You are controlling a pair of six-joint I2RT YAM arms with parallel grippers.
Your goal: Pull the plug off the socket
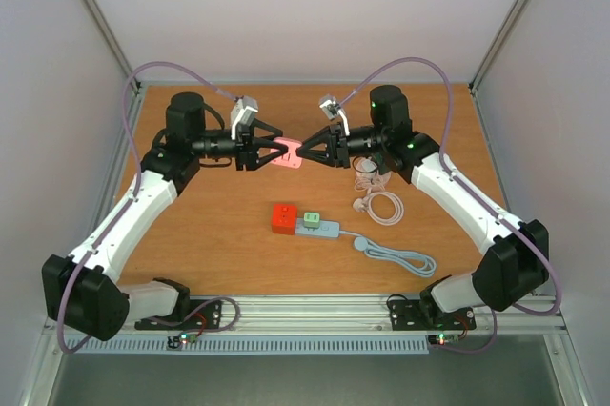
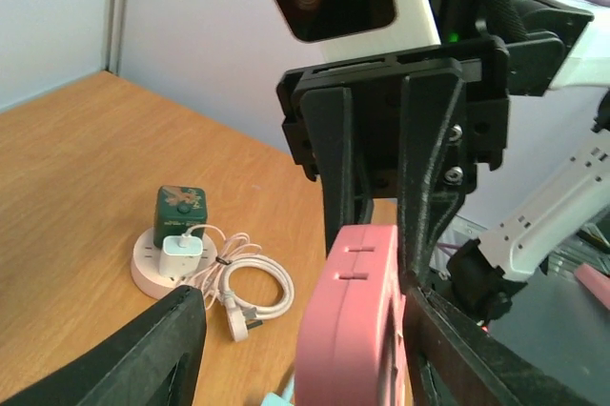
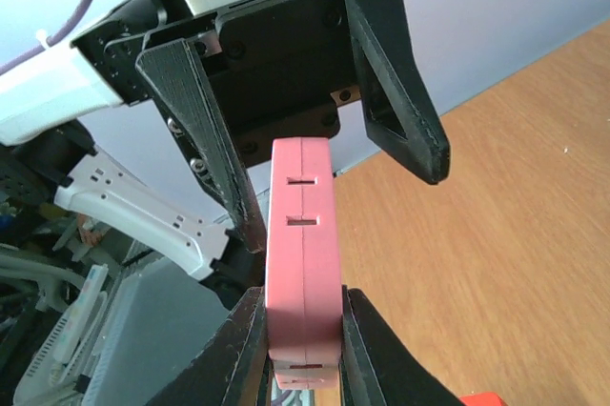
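A flat pink socket block (image 1: pixel 286 154) with two slots in its narrow edge is held in the air between both arms, above the back middle of the table. My right gripper (image 1: pixel 310 151) is shut on it; in the right wrist view both fingers press its sides (image 3: pixel 303 330). My left gripper (image 1: pixel 269 150) is open around the block's other end. In the left wrist view the block (image 2: pixel 355 320) lies against the right finger (image 2: pixel 457 358), and the left finger (image 2: pixel 143 354) stands well apart from it. No plug shows on the block.
A white power strip (image 1: pixel 320 228) with a red cube (image 1: pixel 284 218), a pale green adapter (image 1: pixel 310 219) and a grey cable (image 1: pixel 400 255) lies at the table's middle. A round socket (image 2: pixel 152 277) with a green cube (image 2: pixel 181 210), white charger (image 2: pixel 181 246) and coiled white cable (image 1: pixel 384 206) lies at the right.
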